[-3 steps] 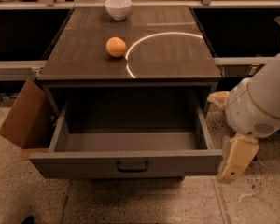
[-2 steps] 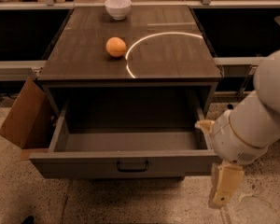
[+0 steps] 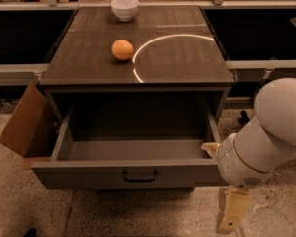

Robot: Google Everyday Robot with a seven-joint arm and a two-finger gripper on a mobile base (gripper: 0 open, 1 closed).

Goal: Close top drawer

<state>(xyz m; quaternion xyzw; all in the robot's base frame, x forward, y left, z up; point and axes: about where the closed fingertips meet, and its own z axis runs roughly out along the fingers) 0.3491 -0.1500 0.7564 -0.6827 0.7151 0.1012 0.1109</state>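
Observation:
The top drawer (image 3: 133,174) is a wide grey box drawer pulled far out of the cabinet. Its inside is empty and its flat front carries a small dark pull handle (image 3: 139,176). My gripper (image 3: 230,212) hangs from the white arm at the lower right, just right of and below the drawer front's right end, fingers pointing down at the floor. It does not touch the handle.
An orange (image 3: 123,49) and a white bowl (image 3: 125,8) sit on the dark cabinet top (image 3: 177,58). An open cardboard box (image 3: 24,122) leans at the cabinet's left side. Dark shelving runs behind. The floor is speckled stone.
My arm has swung down and leftward, bringing the gripper from beside the drawer's right wall to below its front right corner. The drawer has not moved.

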